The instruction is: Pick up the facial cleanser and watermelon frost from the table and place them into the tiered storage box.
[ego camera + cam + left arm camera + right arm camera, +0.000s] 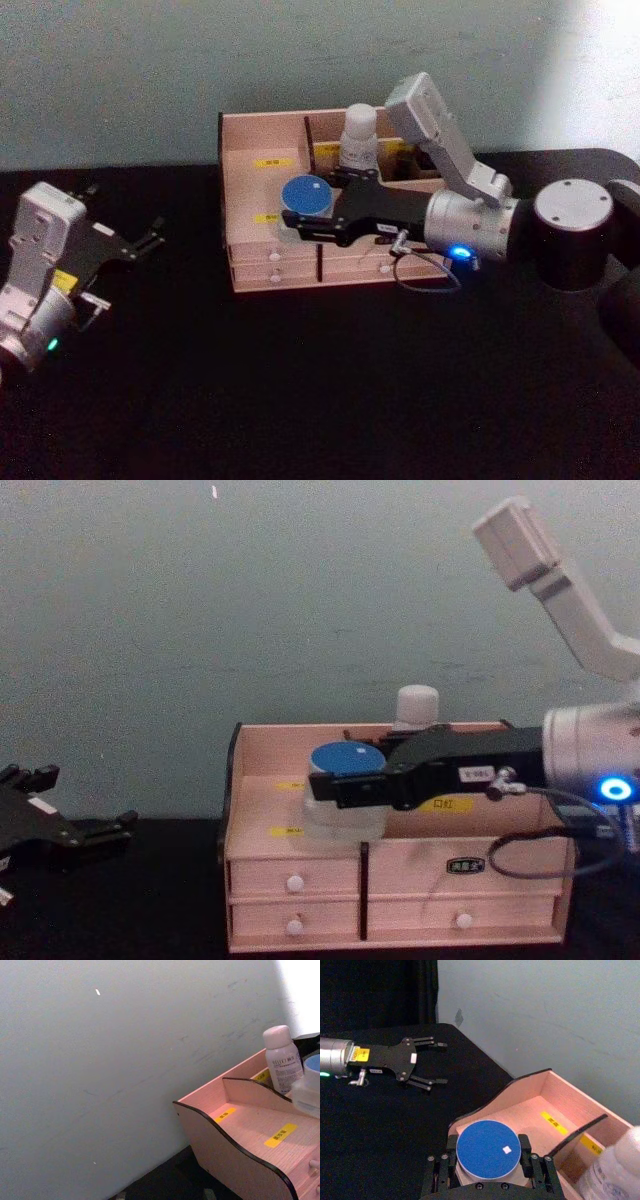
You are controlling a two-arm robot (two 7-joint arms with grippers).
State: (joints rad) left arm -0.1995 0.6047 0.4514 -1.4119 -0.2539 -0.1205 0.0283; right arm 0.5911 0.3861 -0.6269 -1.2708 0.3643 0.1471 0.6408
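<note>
One jar with a blue lid (307, 194) sits upright between our right gripper's (300, 213) fingers, clamped at its clear sides and hanging just over the front left compartment of the tiered storage box (250, 270). We judge the coming move to be a shift further left, then a lowering and release. A white bottle (360, 138) already stands in a rear compartment behind it. Our left gripper (140, 243) rests well apart over the black table (300, 400), fingers spread, holding nothing.

One box (250, 270), one jar (306, 196), one bottle (360, 135).
</note>
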